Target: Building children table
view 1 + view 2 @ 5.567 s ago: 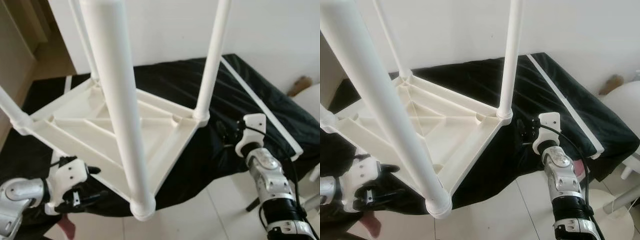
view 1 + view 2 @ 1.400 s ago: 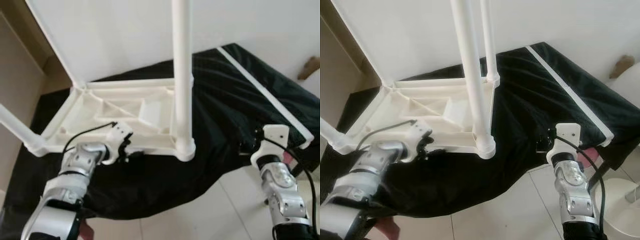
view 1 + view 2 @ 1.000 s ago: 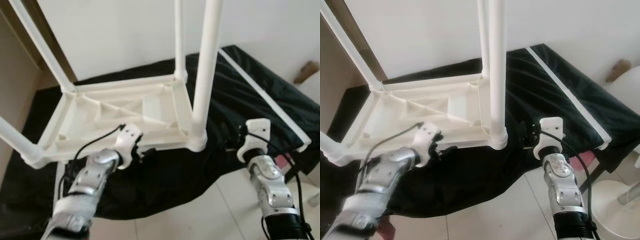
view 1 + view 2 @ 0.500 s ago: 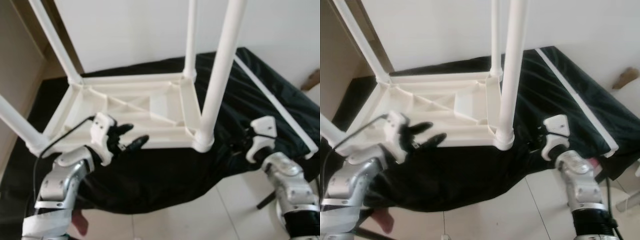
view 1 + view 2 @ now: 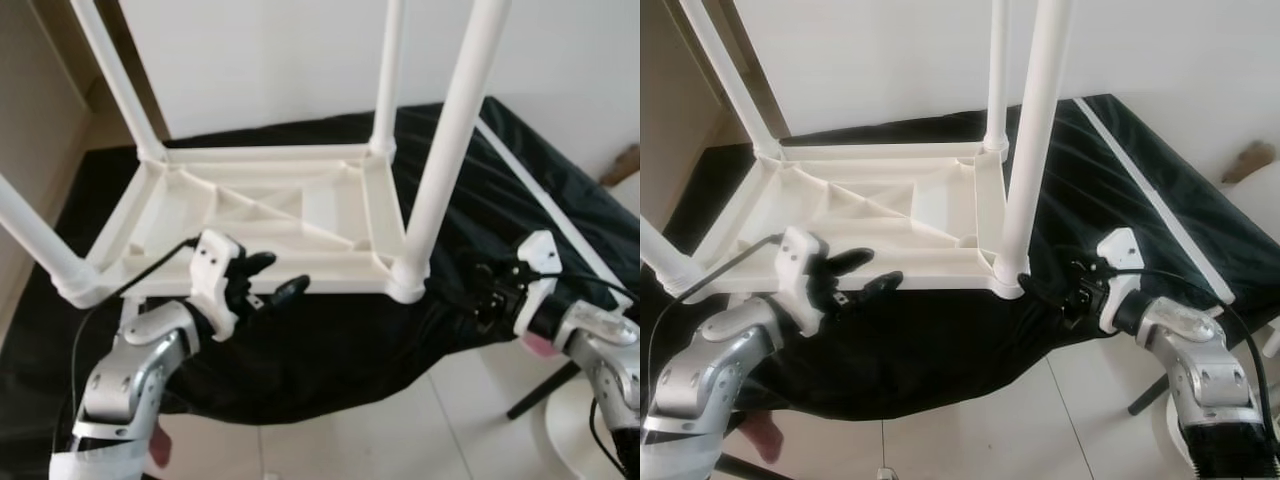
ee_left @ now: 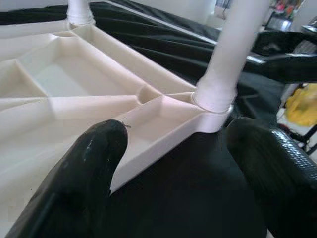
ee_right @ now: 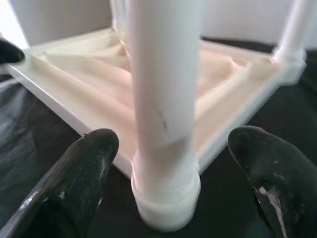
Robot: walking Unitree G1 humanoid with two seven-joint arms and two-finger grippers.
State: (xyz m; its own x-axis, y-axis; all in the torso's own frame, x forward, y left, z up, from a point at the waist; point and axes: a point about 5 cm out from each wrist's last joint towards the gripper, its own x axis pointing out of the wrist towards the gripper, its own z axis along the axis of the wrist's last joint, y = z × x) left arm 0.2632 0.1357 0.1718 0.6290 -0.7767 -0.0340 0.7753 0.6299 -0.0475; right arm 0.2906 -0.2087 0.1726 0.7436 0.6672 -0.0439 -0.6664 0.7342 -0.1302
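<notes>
A white plastic children's table (image 5: 250, 205) lies upside down on a black cloth (image 5: 340, 350), its legs pointing up. My left gripper (image 5: 272, 277) is open at the table's near edge, fingers spread just in front of the rim. In the left wrist view the near-right corner (image 6: 210, 106) sits ahead between the fingers (image 6: 84, 168). My right gripper (image 5: 1055, 285) is open beside the base of the near-right leg (image 5: 1035, 130). In the right wrist view that leg (image 7: 163, 99) stands between the two black fingers (image 7: 86, 171), with gaps on both sides.
The black cloth has a white stripe (image 5: 540, 190) along its right side and hangs over white floor tiles (image 5: 400, 430). A white wall (image 5: 280, 60) stands close behind. A white round object (image 5: 585, 440) and a dark stand leg (image 5: 545, 385) lie at lower right.
My left gripper has moved up and in to the table's near edge and stands open. My right gripper has swung left to the near-right leg. The camera has shifted slightly.
</notes>
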